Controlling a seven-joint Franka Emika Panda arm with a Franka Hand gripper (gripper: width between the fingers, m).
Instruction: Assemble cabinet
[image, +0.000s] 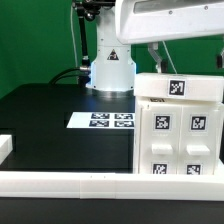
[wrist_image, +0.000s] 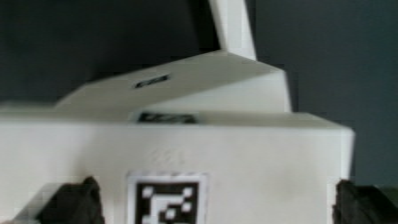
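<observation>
white cabinet (image: 178, 130) w/ blk-white square tags, black table (image: 60, 130), green backdrop (image: 35, 40), white marker board (image: 100, 121)

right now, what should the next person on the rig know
Gripper: fingers spread either side of the cabinet, closed on its top piece; most likely holding it.
Cabinet: on the exterior view's right of the black table, hard against the white rail.
Marker board: flat on the table in front of the robot base.
Done: cannot tell how much is assembled.
Left: the rest of the assembly.
</observation>
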